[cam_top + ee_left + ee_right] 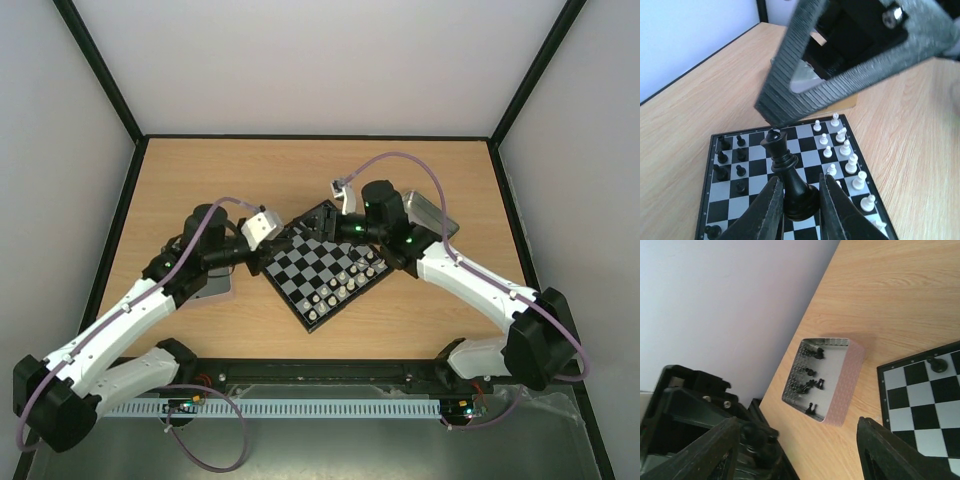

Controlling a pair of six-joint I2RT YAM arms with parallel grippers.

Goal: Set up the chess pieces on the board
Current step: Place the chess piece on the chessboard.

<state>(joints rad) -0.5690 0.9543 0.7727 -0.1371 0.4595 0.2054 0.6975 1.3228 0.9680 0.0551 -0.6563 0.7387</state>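
The left end effector point(800, 189) pinches a tall black chess piece point(789, 170) near its base. The piece is upright over the board point(756, 171); I cannot tell whether it touches. Along the board's left side in this view stand black pieces point(722, 172), along its right white pieces point(846, 148). The right end effector point(799, 432) is spread, gripping nothing. Just off the board's corner a metal tin point(841, 385) on the tabletop point(900, 300) holds loose black chessmen point(810, 385).

One board point(325, 270), two arms, left point(130, 315) and right point(470, 280), one open metal tin point(840, 390) with at least five black chess pieces point(811, 409) inside, about ten white chess pieces point(845, 147), at least eight small black ones on the squares, one tall black piece point(785, 165).
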